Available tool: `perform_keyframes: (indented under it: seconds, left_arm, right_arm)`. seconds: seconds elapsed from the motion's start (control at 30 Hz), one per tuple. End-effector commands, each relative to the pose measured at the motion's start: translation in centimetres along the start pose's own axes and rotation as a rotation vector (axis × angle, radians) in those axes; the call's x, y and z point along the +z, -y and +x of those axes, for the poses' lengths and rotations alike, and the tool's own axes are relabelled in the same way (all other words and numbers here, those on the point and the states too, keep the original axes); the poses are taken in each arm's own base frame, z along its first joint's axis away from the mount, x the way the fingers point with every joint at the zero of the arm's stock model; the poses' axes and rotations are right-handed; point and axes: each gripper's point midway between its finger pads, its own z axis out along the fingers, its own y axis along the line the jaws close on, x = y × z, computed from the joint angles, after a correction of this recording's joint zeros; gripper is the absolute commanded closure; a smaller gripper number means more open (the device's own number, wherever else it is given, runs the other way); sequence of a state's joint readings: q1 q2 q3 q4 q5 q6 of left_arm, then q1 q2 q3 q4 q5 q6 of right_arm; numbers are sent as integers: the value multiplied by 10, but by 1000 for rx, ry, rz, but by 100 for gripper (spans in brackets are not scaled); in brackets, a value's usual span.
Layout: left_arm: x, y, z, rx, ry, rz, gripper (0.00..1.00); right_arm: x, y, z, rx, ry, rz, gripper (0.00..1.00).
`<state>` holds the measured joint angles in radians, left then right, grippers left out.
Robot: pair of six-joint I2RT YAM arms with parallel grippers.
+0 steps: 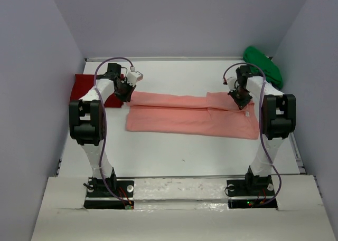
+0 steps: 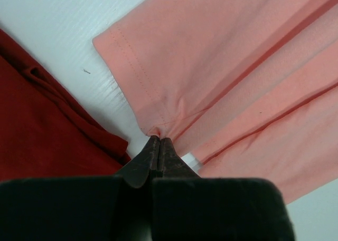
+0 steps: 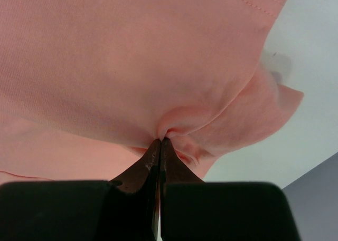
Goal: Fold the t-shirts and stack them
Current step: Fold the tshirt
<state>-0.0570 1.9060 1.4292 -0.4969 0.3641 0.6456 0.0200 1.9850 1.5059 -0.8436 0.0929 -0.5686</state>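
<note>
I see the salmon-pink t-shirt lying on the counter between the two arms. It is folded into a long band that runs left to right.

1. Left side. The left gripper is down at the band's left end. In the left wrist view its jaws are pressed together on a small pinch of salmon-pink cloth, close to a stitched hem corner. Creases radiate from the pinch point, and several folded layers run away from it in parallel edges.

2. Right side. The right gripper is down near the band's right end. In the right wrist view its jaws are pressed together on a gathered pucker of the same shirt. The cloth bulges around the pinch, and a loose flap hangs off to the right over bare counter.

3. Other shirts. The deep red t-shirt lies at the counter's left edge, just beside the pinched left end, with a strip of bare counter between the two. The bright green t-shirt lies bunched in the far right corner, apart from the salmon-pink one.

I cannot tell whether either pinched end is raised off the counter.
</note>
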Motion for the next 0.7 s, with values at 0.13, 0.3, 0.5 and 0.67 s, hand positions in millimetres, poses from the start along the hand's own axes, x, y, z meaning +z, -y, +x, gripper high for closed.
perform_keyframes:
  seconds: [0.13,0.3,0.5,0.67]
  left_arm:
    - [-6,-1,-9,17,10,-42,100]
    - [-1,0,-7,13,-2,-51,100]
    - [7,3,4,20,-49,-69,100]
    - [9,8,10,25,-100,-76,96]
  right_arm:
    - [6,1,5,7,-14,-3,100]
    - [11,0,8,6,-33,-6,100]
    - [8,-3,12,-1,-44,-20,70]
    - [-5,-3,12,-4,-41,-24,44]
